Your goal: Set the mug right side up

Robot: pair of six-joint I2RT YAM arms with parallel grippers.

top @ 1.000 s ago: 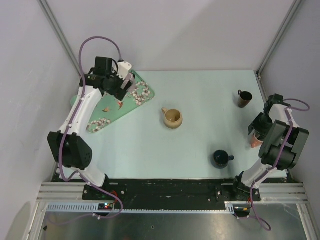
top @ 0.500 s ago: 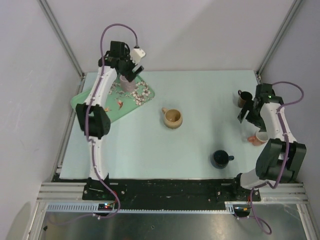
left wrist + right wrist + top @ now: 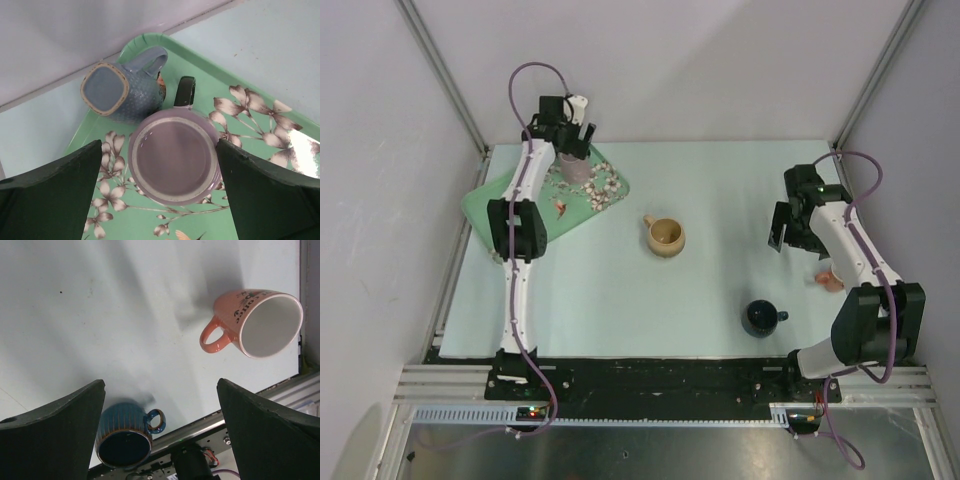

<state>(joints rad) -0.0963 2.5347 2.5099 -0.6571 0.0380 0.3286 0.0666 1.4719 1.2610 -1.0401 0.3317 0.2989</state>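
Status: the purple mug not turned yet, since it seems to sit base-up on the flowered tray [image 3: 260, 130] with the left gripper [image 3: 159, 165] hovering over it, jaws wide apart and empty, the right gripper [image 3: 161, 390] equally wide and empty above the table [image 3: 100, 300].

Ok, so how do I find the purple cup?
Look at the far left corner of the table for the green flowery tray. Two mugs sit close together at its far end. The purple mug is the round one with a black handle, right under the left gripper. The blue mug beside it is bumpy with a square bottom.
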